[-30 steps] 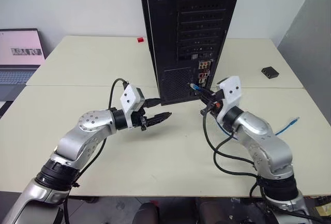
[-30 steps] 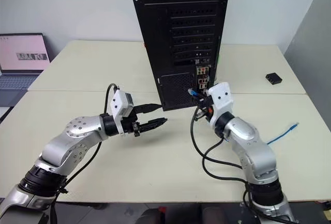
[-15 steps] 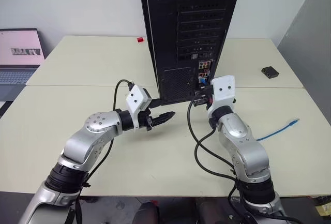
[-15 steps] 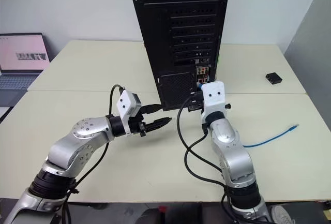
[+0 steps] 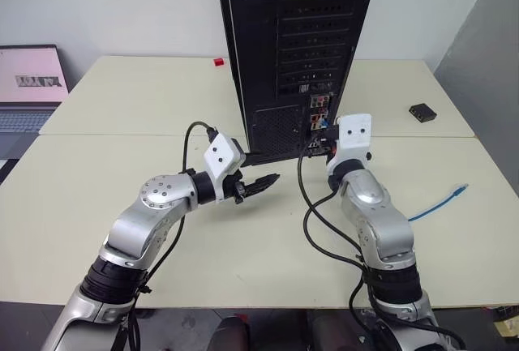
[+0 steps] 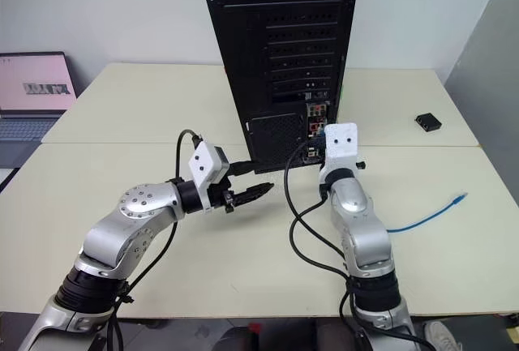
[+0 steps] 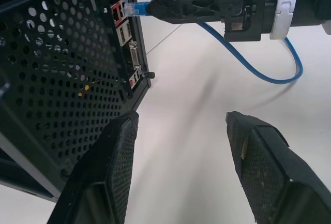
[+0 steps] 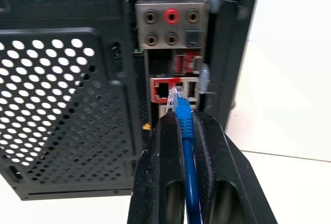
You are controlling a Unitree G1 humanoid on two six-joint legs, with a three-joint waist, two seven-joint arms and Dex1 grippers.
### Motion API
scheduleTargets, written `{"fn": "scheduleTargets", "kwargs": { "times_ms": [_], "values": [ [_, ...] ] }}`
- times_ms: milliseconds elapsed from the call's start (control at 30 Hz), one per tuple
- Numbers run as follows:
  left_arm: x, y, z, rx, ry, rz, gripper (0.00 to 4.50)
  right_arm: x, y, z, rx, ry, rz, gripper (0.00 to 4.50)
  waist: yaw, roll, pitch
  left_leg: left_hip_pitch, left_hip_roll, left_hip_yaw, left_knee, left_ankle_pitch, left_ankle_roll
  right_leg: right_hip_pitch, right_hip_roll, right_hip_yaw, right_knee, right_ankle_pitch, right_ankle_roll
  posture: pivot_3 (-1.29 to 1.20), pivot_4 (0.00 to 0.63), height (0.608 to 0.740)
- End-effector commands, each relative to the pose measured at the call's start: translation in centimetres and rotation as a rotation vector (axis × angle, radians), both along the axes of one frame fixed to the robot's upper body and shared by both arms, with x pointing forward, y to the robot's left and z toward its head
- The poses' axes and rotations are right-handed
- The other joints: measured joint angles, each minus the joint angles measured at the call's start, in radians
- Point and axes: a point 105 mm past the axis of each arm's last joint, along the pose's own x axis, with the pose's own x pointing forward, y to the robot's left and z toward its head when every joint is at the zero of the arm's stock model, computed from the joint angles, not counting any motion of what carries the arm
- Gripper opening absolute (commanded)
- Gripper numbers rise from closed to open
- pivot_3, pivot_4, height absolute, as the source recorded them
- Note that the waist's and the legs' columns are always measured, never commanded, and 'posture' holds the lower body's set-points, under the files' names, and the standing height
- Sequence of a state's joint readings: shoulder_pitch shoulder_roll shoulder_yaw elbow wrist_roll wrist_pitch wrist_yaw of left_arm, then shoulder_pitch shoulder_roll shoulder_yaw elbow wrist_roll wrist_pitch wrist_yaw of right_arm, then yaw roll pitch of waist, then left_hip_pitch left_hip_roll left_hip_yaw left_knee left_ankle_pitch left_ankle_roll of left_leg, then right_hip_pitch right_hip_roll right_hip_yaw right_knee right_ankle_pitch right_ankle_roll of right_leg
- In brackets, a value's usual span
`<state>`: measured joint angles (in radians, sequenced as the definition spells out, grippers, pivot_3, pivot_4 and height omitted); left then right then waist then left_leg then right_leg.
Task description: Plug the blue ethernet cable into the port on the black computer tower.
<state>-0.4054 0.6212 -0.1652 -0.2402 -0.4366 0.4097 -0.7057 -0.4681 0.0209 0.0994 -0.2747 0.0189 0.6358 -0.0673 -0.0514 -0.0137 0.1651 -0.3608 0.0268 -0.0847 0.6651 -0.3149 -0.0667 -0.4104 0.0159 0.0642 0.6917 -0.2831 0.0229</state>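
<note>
The right hand [image 8: 187, 123] was clamped tight on the blue cable [image 8: 185, 131] just behind its clear plug, which poked out past the black fingers [image 8: 168, 146]. The plug tip stood right at the port [image 8: 164, 90] in the connector cluster low on the back of the black computer tower [image 5: 292, 35]; whether it had gone in, I could not tell. The rest of the cable trailed back over the desk [image 5: 243, 237] to the robot's right, its far end lying loose near the edge. The left hand [image 7: 181, 136] hung with its fingers spread apart and nothing between them, just in front of the tower's perforated lower panel. A small black box [image 5: 422, 112] and a laptop [image 5: 28, 83] sat well apart.
</note>
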Motion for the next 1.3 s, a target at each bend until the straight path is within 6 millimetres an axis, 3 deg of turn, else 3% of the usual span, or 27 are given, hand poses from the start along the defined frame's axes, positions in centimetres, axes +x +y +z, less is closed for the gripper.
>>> {"fn": "scheduleTargets", "kwargs": {
  "times_ms": [33,1300],
  "values": [
    [-0.1,0.3,1.1,-0.007,-0.058,0.008,2.86,-0.1,0.6,1.9,0.019,-0.075,0.022,0.0,0.0,0.0,0.0,0.0,0.0,0.0,0.0,0.0,0.0,0.0,0.0,0.0,0.0,0.0,0.0,0.0,0.15,0.74],
    [0.1,0.3,0.9,-0.007,-0.071,0.021,2.86,1.5,1.3,1.7,0.04,-0.049,0.026,0.0,-0.005,0.0,0.0,0.0,0.0,0.0,-0.001,0.0,0.0,0.0,0.0,0.001,-0.001,0.0,0.0,0.0,0.15,0.74]
  ]
}}
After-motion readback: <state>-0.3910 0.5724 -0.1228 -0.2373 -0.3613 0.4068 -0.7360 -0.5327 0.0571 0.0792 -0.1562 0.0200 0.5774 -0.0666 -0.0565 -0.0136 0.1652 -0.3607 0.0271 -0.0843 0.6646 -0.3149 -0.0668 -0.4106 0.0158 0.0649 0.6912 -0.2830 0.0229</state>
